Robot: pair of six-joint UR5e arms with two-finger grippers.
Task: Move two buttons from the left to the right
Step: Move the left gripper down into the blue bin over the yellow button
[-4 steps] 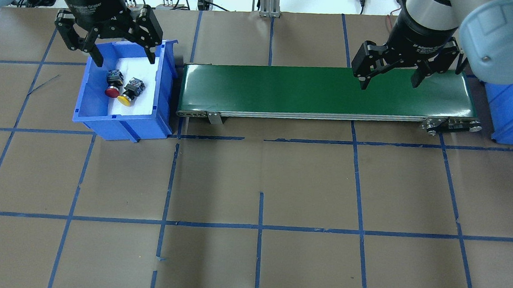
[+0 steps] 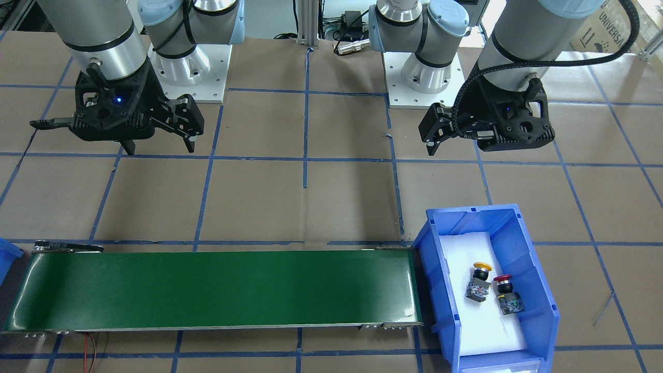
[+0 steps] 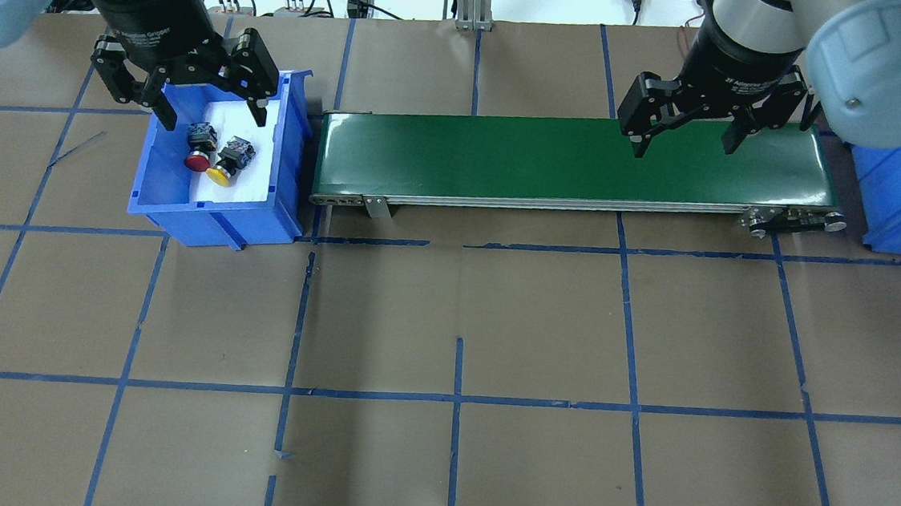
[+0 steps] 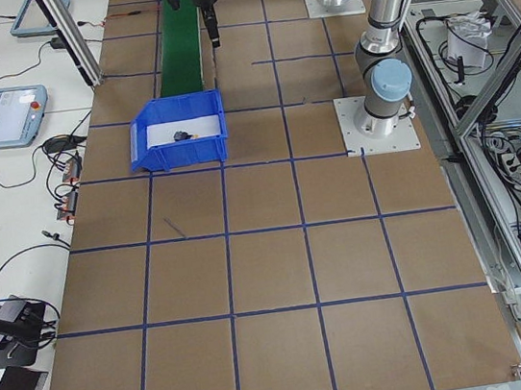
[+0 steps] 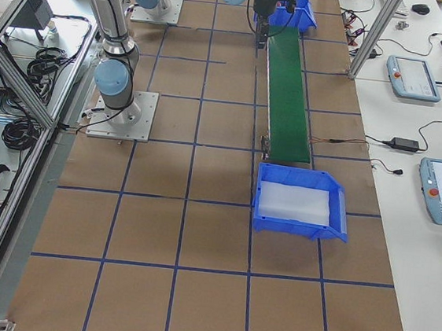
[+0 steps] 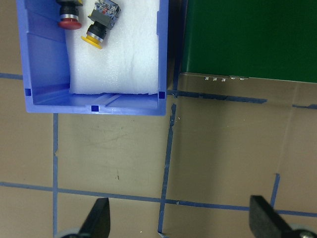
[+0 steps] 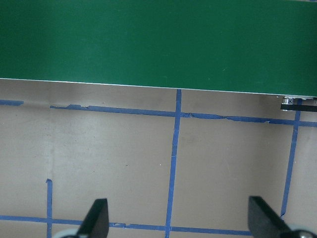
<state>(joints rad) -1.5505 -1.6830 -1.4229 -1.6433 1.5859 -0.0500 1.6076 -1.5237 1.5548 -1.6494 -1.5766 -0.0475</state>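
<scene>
the left gripper point(image 3: 211, 113) hangs spread open and empty, the right gripper point(image 3: 685, 148) likewise over the table beside the green belt point(image 3: 570, 166). the 2 buttons, red button point(image 3: 198, 149) and yellow button point(image 3: 225, 164), lie on their sides just beside each other in the blue bin point(image 3: 212, 222), below and ahead of the left claw, not centred between its fingers. risks: a finger clipping the bin wall on descent, or closing on 1 button and shoving its neighbour; the round cap could slip.
</scene>
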